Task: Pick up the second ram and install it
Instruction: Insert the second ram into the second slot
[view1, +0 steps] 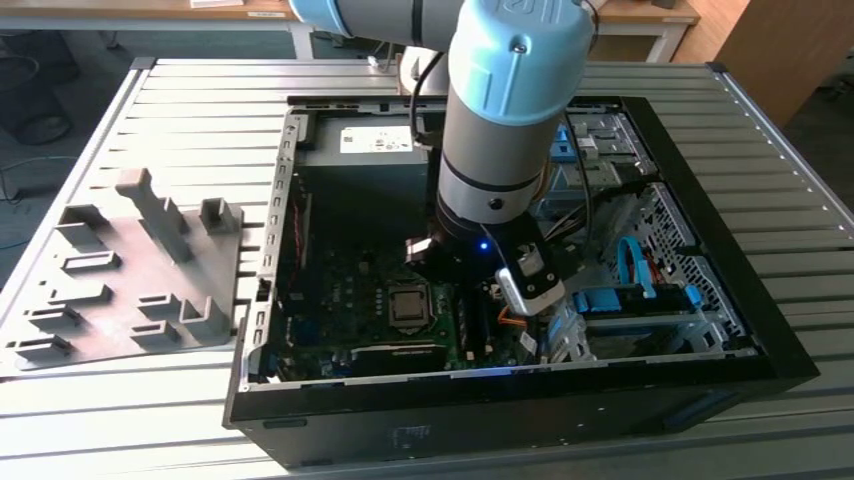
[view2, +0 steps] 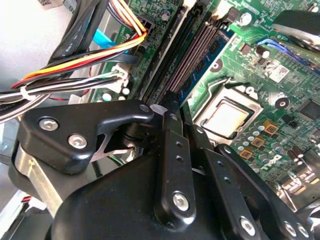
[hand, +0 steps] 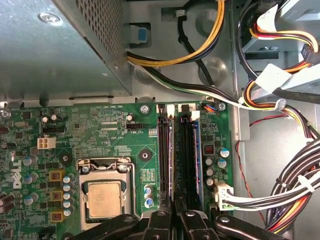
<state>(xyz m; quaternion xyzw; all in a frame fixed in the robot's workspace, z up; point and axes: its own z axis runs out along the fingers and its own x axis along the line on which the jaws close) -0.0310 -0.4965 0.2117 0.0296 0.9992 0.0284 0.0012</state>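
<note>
Exterior view: arm (view1: 514, 110) vertical inside case (view1: 694, 330) — jaws (view1: 470, 268) low over motherboard (view1: 360, 300) — state unclear.

Gripper (hand: 175, 220) down among memory slots (hand: 177, 155); cable bundle (hand: 300, 185) crowds case-wall side, CPU socket (hand: 102, 192) side open.

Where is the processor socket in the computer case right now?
In the exterior view the socket sits on the motherboard, just to the exterior view's left of the gripper. In the first wrist view it lies beside the RAM slots.
</note>
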